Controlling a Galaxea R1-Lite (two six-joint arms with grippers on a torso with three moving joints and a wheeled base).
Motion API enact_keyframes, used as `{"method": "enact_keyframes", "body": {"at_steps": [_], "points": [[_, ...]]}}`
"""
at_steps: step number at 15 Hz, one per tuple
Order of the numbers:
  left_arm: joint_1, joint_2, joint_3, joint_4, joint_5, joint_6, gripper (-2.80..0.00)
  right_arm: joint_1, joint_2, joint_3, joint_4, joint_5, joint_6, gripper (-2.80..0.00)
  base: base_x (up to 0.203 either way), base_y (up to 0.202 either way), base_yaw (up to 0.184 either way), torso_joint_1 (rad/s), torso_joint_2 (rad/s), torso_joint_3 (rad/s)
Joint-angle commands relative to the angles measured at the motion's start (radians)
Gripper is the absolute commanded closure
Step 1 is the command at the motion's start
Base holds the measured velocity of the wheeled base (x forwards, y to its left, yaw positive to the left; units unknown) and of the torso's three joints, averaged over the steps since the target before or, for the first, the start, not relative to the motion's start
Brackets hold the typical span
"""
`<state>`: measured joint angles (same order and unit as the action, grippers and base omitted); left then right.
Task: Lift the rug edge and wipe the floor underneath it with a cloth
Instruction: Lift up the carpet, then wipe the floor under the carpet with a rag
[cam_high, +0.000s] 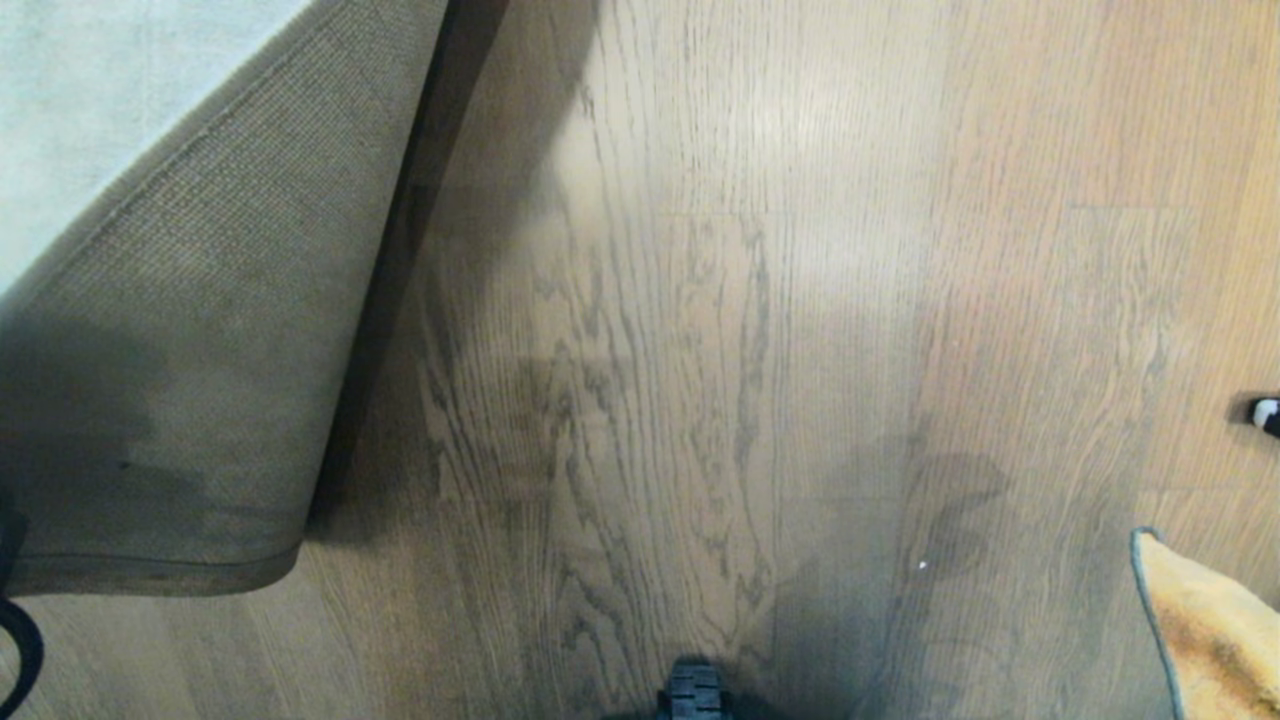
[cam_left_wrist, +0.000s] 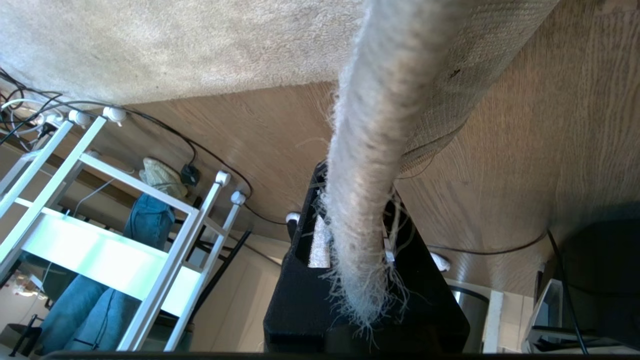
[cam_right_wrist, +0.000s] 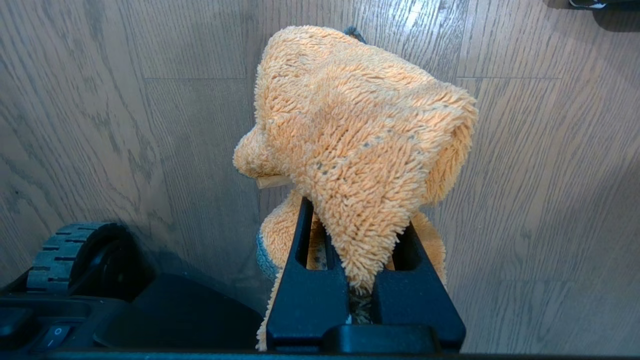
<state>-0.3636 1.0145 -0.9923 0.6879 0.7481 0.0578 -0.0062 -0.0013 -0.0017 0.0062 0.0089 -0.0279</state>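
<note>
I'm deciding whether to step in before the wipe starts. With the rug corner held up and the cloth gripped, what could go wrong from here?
1. The left end effector pinches the rug edge; it could slip out and drop onto the bared floor.
2. The cloth bunches over the right end effector, so the hard fingers might scrape the floor.

The floor (cam_high: 760, 300) is brown wood-grain plank, with dark grain streaks running along the boards and a pale glare patch near the middle. A pale grey rug (cam_high: 90, 110) lies on it at the left; its corner is turned up off the boards, showing tan mesh backing. In the left wrist view, black cables (cam_left_wrist: 210, 160) and a white frame's feet (cam_left_wrist: 222, 178) rest on the floor.
</note>
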Motion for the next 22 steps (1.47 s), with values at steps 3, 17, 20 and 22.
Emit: {"method": "enact_keyframes", "body": {"at_steps": [3, 17, 20, 22], "points": [[0.0, 0.004, 0.001, 0.005, 0.005, 0.0, 0.0, 0.0, 0.001, 0.002, 0.001, 0.0, -0.025, 0.0, 0.0, 0.0, 0.0, 0.0, 0.0, 0.0], [-0.006, 0.017, 0.023, 0.002, 0.007, 0.002, 0.0, 0.035, 0.359, -0.23, -0.022, 0.108, -0.054, 0.0, 0.0, 0.0, 0.0, 0.0, 0.0, 0.0], [-0.006, 0.026, 0.021, 0.002, 0.007, 0.005, 0.0, 0.063, 0.558, -0.288, -0.112, 0.201, -0.055, 0.0, 0.0, 0.0, 0.0, 0.0, 0.0, 0.0], [-0.006, 0.027, 0.023, 0.002, 0.007, 0.005, 0.0, 0.071, 0.692, -0.302, -0.2, 0.313, -0.058, 0.0, 0.0, 0.0, 0.0, 0.0, 0.0, 0.0]]}}
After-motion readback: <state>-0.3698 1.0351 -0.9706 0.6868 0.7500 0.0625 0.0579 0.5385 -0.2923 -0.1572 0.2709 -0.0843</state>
